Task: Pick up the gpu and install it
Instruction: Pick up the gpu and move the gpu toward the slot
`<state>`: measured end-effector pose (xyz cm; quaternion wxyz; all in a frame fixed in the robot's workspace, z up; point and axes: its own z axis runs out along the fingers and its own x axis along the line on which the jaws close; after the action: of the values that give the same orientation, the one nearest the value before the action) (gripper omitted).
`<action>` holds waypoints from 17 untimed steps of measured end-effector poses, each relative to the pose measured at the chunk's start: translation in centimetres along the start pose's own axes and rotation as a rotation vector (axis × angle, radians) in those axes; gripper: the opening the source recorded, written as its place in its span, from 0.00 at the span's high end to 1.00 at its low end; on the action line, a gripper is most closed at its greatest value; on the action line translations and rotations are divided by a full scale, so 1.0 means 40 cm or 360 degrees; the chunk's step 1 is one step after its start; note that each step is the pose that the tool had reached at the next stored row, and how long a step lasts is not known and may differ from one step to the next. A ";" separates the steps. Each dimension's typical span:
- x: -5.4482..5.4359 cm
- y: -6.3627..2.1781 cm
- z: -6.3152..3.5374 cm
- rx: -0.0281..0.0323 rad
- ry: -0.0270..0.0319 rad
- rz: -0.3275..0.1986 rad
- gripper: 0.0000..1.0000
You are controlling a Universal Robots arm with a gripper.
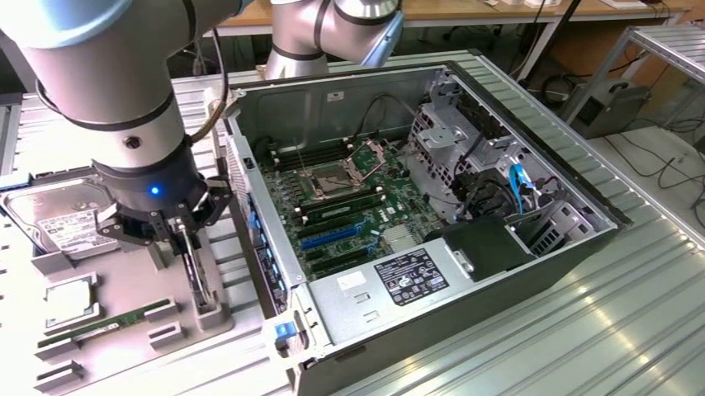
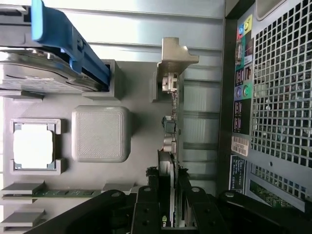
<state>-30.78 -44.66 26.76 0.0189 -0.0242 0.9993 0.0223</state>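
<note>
The gpu (image 1: 197, 280) stands on its long edge in a slot of the grey parts holder (image 1: 121, 289), at the exterior view's left. Seen edge-on in the wrist view, the gpu (image 2: 173, 126) has its silvery end bracket (image 2: 176, 53) at the far end. My gripper (image 1: 187, 247) is lowered straight over the card. Its black fingers (image 2: 146, 207) sit against both faces of the near end, so the gripper (image 2: 170, 214) is shut on the card. The card's lower edge still rests in the holder slot.
The open computer case (image 1: 441, 214) lies right beside the holder, its perforated rear wall (image 2: 278, 97) close to the card. The holder also carries a hard drive (image 1: 55, 219) with a blue latch (image 2: 63, 36), a processor (image 2: 33, 145) and a green memory stick (image 1: 105, 323).
</note>
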 end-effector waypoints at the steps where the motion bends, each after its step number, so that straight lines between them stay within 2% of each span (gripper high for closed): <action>1: 0.000 0.000 -0.009 0.00000 0.00012 0.0000 0.74; 4: -0.002 0.002 -0.041 -0.00012 0.00033 0.0000 0.74; 11: -0.012 0.005 -0.146 -0.00034 0.00100 0.0000 0.74; 17: -0.030 0.004 -0.213 -0.00040 0.00174 0.0001 0.74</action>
<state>-29.89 -44.85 35.31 0.0134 -0.0241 0.9993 0.0234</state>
